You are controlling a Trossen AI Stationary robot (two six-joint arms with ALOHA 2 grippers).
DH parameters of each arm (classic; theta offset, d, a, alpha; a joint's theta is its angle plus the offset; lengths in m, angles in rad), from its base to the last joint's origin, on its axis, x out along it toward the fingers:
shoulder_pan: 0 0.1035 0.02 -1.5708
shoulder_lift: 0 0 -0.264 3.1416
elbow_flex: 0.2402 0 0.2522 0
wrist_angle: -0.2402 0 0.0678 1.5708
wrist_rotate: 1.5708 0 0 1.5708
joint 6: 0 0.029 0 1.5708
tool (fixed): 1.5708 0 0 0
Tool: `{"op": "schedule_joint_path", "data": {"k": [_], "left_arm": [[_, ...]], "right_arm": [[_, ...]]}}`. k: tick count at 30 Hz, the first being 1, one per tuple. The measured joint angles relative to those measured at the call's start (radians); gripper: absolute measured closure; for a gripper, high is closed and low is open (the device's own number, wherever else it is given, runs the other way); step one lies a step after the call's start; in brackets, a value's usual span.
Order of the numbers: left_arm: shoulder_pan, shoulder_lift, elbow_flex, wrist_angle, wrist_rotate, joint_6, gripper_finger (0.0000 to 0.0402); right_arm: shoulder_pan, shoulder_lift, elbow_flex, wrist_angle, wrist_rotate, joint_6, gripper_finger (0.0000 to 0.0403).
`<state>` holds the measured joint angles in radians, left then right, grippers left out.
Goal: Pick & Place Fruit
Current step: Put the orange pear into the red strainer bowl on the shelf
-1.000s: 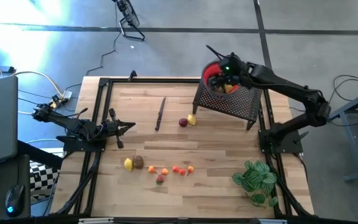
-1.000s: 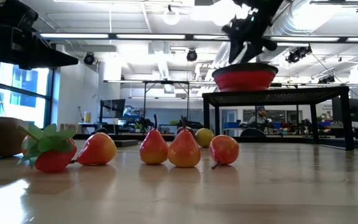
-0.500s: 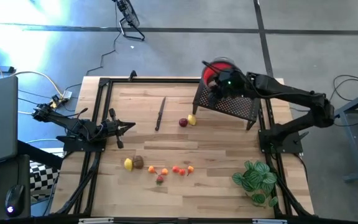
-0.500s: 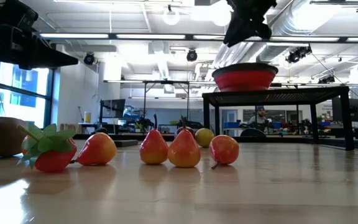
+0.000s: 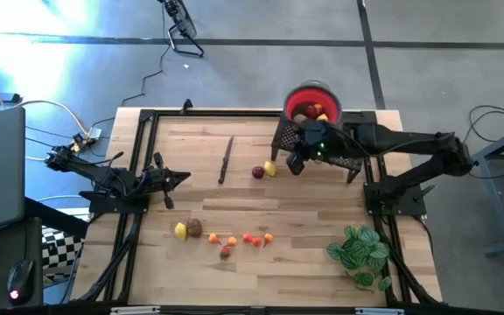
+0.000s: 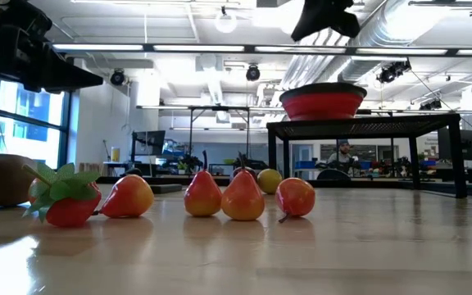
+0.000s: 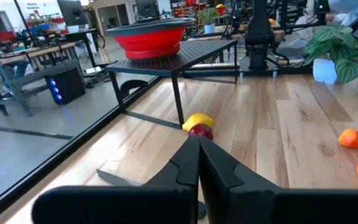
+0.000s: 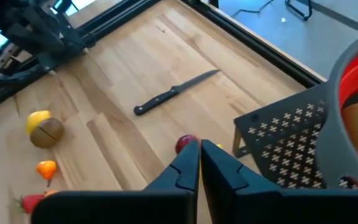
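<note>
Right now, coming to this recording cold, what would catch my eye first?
The red bowl on the black mesh stand at the table's far right, already holding a few fruit. Next, the right end effector, shut and empty, just off the stand near a red and a yellow fruit. A row of small fruit lies along the near edge.

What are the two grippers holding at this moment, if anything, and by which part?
Nothing is held. The right gripper, beside the black stand, has its jaws shut with nothing between them, and so does the left gripper, waiting at the table's left side.
</note>
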<state>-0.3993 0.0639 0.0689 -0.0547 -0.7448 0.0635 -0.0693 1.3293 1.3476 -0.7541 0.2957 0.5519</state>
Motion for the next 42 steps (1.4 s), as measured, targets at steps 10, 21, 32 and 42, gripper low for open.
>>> {"op": "schedule_joint_path", "data": {"k": [10, 21, 32, 42], "left_arm": [[0.0, 0.0, 0.0, 0.0, 0.0, -0.017, 0.0402], [0.0, 0.0, 0.0, 0.0, 0.001, -0.023, 0.0402], [0.0, 0.0, 0.001, -0.006, 0.0, -0.022, 0.0402], [0.0, 0.0, 0.003, -0.016, 0.0, -0.019, 0.0402]], "right_arm": [[0.18, 0.035, 0.0, 0.003, 0.118, 0.13, 0.04], [0.302, 0.175, 0.0, 0.058, 0.123, 0.273, 0.0399], [0.38, 0.283, 0.0, 0.196, -0.041, 0.278, 0.0399], [0.44, 0.392, 0.0, 0.282, -0.178, 0.227, 0.0399]]}}
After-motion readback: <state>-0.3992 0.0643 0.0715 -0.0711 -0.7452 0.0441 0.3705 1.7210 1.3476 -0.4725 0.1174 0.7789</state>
